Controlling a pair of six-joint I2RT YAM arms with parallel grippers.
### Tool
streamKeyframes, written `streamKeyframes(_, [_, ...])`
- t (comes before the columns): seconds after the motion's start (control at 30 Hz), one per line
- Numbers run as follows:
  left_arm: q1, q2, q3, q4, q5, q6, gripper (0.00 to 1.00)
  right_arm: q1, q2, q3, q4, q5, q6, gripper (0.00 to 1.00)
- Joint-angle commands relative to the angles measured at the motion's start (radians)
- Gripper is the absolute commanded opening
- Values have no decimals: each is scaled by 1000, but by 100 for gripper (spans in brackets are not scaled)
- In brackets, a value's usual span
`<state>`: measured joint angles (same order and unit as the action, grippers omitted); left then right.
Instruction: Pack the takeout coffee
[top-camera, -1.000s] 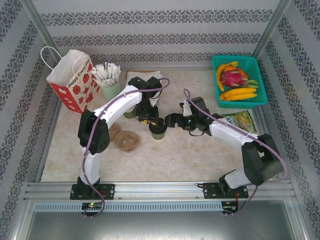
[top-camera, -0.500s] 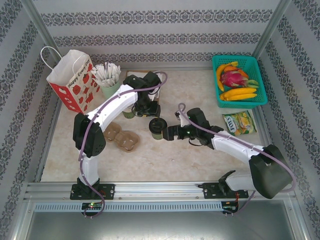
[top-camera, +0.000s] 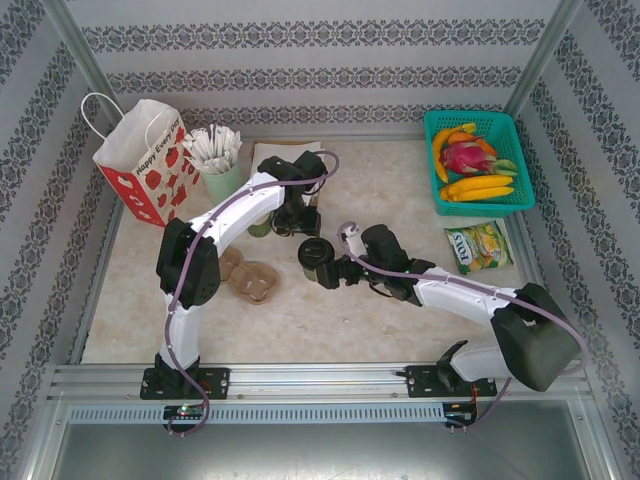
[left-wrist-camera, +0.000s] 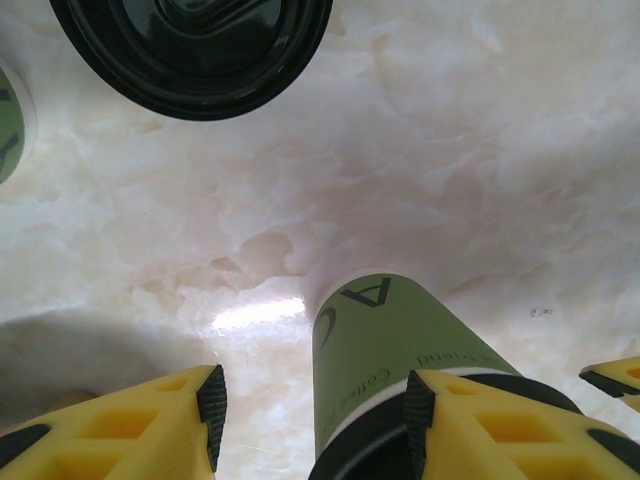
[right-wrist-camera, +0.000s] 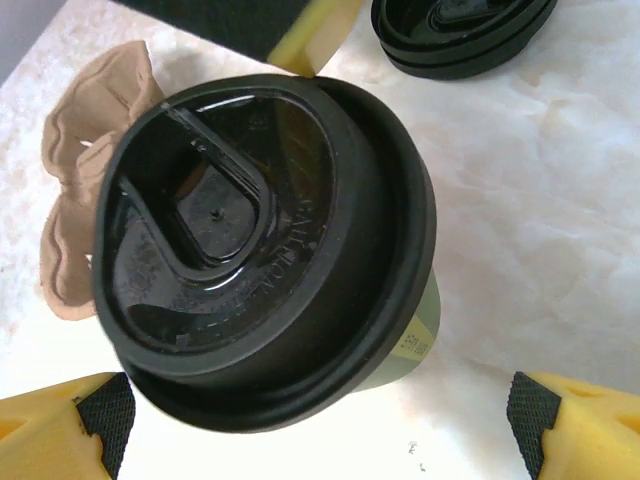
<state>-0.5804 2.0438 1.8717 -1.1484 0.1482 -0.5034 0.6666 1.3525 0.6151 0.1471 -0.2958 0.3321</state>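
I work on a pale marbled table, walled by striped, patterned paper. The coffee stands near the table's middle, base on the marble, lid up, long axis vertical. My right gripper reaches in from its 3 o'clock, spread wide astride it without clamping. My left gripper, at 11 o'clock, is parted and holds nothing. The carrier lies at 9, the bag at 10 and the basket at 2.
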Motion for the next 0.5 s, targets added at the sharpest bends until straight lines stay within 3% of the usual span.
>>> streamKeyframes(0.0, [5,13,-30,5,-15,-16,53,17,19,14,30,39,-36,97])
streamKeyframes(0.3, [3,1,-133,19,-10,-29,53,18,40,-51,19,141,-34,97])
streamKeyframes(0.47, [4,-13,-102,14,10,-23,53,12,-5,-31,0,49,-24,96])
